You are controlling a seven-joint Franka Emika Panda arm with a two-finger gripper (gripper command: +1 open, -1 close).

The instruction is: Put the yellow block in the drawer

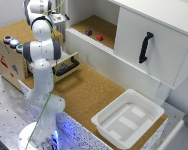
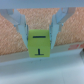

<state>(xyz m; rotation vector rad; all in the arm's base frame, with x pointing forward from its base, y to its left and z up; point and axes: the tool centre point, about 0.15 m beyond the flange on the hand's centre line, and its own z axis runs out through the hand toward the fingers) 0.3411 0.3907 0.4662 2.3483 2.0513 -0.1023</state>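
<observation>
Arms: one (image 1: 41,75)
Yellow blocks: one (image 2: 39,44)
Drawers: one (image 1: 68,66)
Buttons: three (image 1: 13,43)
Tubs: one (image 1: 113,129)
Cabinet doors: one (image 1: 164,50)
Small shelf items: two (image 1: 94,34)

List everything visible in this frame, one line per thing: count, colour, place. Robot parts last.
yellow block: one, yellow with a black T mark, held between the fingers in the wrist view; hidden in the exterior view.
drawer: one, light wood with black bar handle, pulled open, in the wooden box at the exterior view's left.
round buttons: three, red, blue and green, on top of the wooden box.
white cabinet door: one, white with black handle, exterior view's upper right.
small objects: two, one dark, one red, on the cork shelf inside the cabinet.
white tub: one, white, exterior view's lower right.
cork surface: one, tan, centre.
arm: one, white.
fingers: two, grey, closed on the yellow block.
</observation>
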